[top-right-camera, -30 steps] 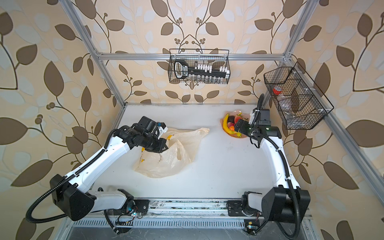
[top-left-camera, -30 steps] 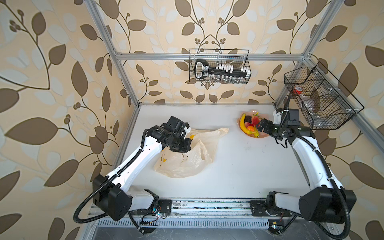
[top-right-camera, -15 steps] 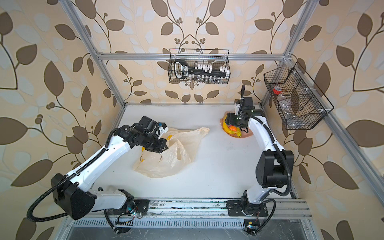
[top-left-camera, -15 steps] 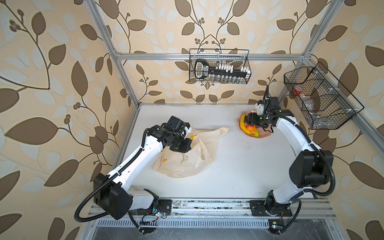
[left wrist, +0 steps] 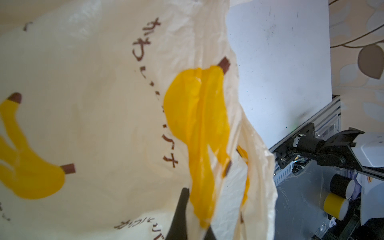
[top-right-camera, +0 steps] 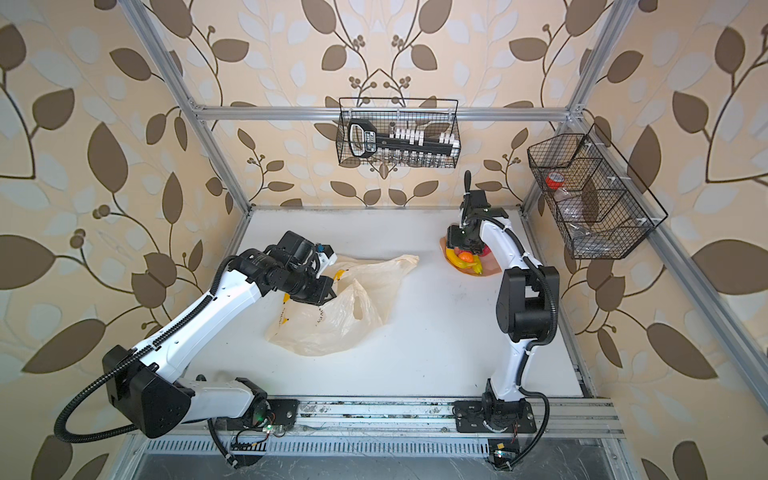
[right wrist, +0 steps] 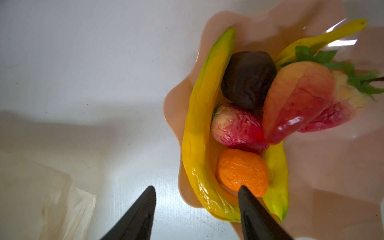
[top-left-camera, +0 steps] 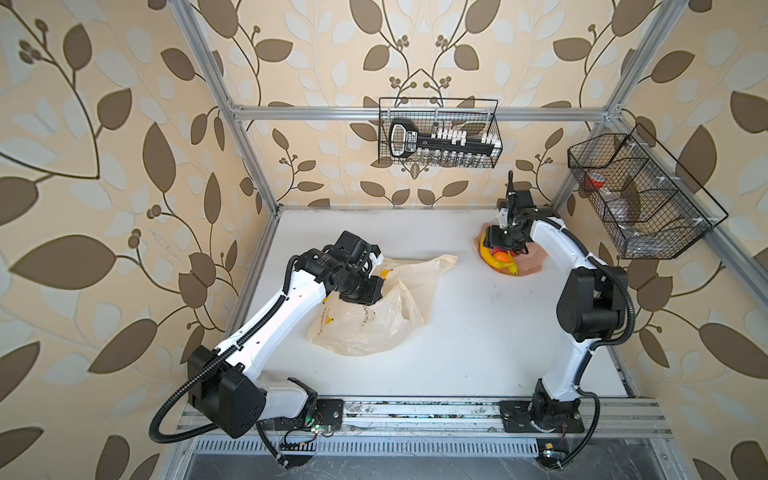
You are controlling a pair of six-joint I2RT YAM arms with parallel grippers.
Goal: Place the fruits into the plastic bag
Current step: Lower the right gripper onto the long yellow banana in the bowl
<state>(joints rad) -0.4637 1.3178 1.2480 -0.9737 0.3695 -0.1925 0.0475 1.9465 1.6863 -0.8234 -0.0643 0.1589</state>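
**Plastic bag.** The plastic bag (top-left-camera: 374,328) lies crumpled on the white table (top-left-camera: 457,361), left of centre in both top views. It is cream and translucent, printed with yellow bananas and dark Japanese text.

**Left hand.** The left hand (top-left-camera: 374,287) is pressed together on the film of the bag near its far edge. In the left wrist view, one dark finger (left wrist: 181,209) shows against the film, and a fold of the film passes beside it.

**Fruits.** The fruits (top-left-camera: 496,261) lie together on a pale pink wavy-edged plate (top-left-camera: 534,264). The plate stands near the far right corner of the table, only a small gap from the bag. The right wrist view shows these pieces:
- a long banana (right wrist: 199,124) along the plate rim
- a dark purple-brown piece (right wrist: 247,81)
- a strawberry (right wrist: 234,126)
- a red-and-yellow piece (right wrist: 297,104)
- an orange (right wrist: 241,170)
- a second banana (right wrist: 276,180), just beside the orange

**Right hand.** The right hand (right wrist: 195,190) hangs over the rim of the plate with its fingers spread.
- One fingertip (right wrist: 145,207) is over bare table just beside the plate.
- The other fingertip overlaps the edge of the orange.
- The end of the long banana lies between the two fingers.
- The finger over bare table touches no fruit; whether the other finger touches one cannot be told.
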